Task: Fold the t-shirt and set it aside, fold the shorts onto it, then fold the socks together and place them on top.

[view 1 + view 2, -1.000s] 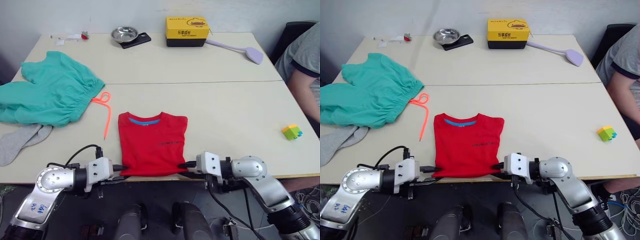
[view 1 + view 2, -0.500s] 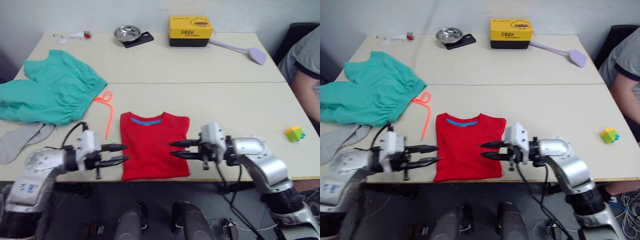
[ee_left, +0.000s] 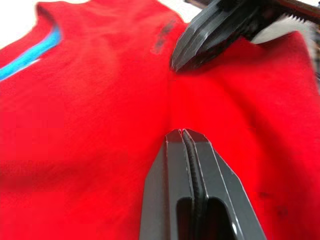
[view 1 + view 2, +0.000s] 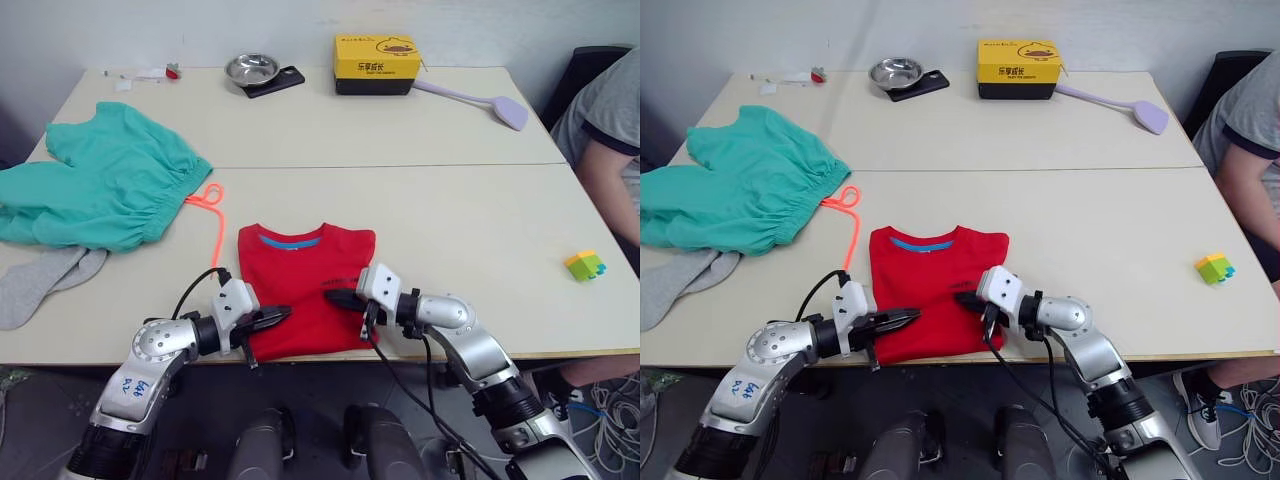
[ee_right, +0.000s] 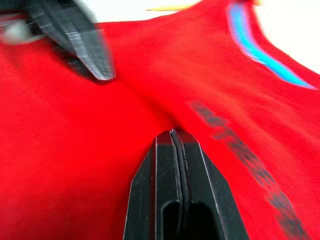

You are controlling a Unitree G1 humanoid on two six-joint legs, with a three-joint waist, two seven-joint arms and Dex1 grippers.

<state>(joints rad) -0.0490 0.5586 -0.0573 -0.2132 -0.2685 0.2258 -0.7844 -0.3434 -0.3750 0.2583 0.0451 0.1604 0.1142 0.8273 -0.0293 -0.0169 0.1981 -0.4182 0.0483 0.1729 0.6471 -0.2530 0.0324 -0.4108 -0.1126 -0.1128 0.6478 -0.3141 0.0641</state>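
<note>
The red t-shirt (image 4: 303,282) lies folded into a rectangle near the table's front edge, blue collar facing away from me. My left gripper (image 4: 282,315) is shut, its tips resting on the shirt's lower left part. My right gripper (image 4: 334,297) is shut too, tips on the shirt beside the dark chest print. The two tips point at each other a short way apart, as the left wrist view (image 3: 183,133) and right wrist view (image 5: 172,132) show. The teal-green shorts (image 4: 100,185) lie crumpled at far left with the orange drawstring (image 4: 213,220) trailing out. The grey socks (image 4: 40,282) lie below them.
Along the back edge stand a yellow box (image 4: 375,62), a metal bowl (image 4: 250,68) on a black slab (image 4: 278,80), and a lilac spatula (image 4: 498,104). A small toy block (image 4: 584,264) sits at right. A person (image 4: 608,130) sits beside the table's right end.
Half a second ago both grippers were open at the shirt's two sides. They have since moved inward over the shirt's lower middle and shut.
</note>
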